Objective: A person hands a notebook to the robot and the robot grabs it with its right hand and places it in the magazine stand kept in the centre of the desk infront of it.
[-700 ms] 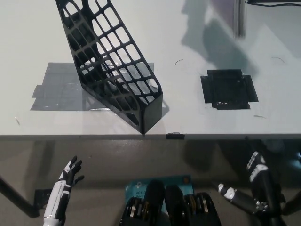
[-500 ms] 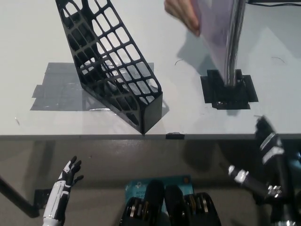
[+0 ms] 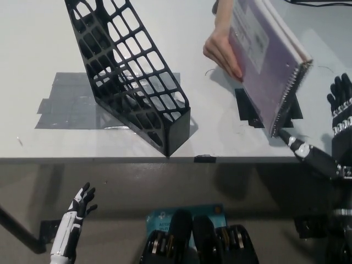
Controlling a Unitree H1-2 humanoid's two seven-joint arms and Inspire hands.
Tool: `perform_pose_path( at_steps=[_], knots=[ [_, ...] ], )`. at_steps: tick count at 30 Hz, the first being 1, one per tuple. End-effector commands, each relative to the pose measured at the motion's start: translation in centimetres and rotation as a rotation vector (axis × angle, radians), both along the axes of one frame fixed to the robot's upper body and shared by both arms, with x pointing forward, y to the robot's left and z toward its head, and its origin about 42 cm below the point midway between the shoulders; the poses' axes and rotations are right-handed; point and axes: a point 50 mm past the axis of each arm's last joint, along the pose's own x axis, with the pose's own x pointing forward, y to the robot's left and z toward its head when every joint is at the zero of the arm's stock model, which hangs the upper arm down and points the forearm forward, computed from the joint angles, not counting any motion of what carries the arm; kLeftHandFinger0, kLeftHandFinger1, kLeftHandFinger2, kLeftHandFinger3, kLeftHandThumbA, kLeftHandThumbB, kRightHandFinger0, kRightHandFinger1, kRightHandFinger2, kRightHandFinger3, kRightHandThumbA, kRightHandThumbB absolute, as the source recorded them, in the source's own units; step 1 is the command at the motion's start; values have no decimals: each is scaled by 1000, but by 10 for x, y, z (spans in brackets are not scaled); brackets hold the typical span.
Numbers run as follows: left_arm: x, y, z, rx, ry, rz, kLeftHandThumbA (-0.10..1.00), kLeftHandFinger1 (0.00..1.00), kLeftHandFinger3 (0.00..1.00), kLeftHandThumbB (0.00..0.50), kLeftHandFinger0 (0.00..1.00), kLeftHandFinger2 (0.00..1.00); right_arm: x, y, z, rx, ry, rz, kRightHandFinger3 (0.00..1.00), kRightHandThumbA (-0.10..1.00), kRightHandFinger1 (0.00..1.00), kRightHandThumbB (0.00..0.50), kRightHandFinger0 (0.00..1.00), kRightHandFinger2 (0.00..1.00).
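The pale desk (image 3: 44, 33) is seen filling the upper part of the view, its front edge running across the middle. On it, left of centre, the black lattice magazine stand (image 3: 132, 77) is set upright on a patch of grey tape (image 3: 66, 102), its tall back towards the far side and its low front end close to the desk edge. To the right a smaller square of black tape (image 3: 250, 113) is stuck to the desk, partly covered from view.

Above that square the spiral-bound notebook (image 3: 264, 60) is held tilted in the air by a person's hand (image 3: 223, 47), gripped along its left edge, the wire binding turned towards the lower right. The notebook is well apart from the stand.

The black right hand (image 3: 324, 137) is raised at the right edge of the view, its fingers spread wide with nothing enclosed: one finger is reached towards the lower corner of the notebook, and whether it touches cannot be told, while the others are held upright beside the binding.

The white left hand (image 3: 80, 204) is rested low at the lower left, below the desk edge, its fingers loosely apart and empty.
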Motion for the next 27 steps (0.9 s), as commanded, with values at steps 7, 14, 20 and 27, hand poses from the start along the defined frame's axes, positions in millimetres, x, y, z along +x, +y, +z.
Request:
perform_pose_path(
  at_steps=[7,14,20,27],
  knots=[
    [4,9,10,38,-58,2,1000,1000,1000,500,935,1000,26,20,31,23,-44,27,1000,1000,1000,245,1000,1000],
    [3,8,10,31,-61,1,1000,1000,1000,500,928,1000,48,33,40,-5,-48,57,1000,1000,1000,276,1000,1000],
    [7,8,12,38,-68,7,1000,1000,1000,500,926,1000,76,42,53,27,-48,107,1000,1000,1000,272,1000,1000],
    [8,8,13,37,-70,3,1000,1000,1000,500,926,1000,96,44,63,62,-34,144,1000,1000,1000,238,1000,1000]
  ],
)
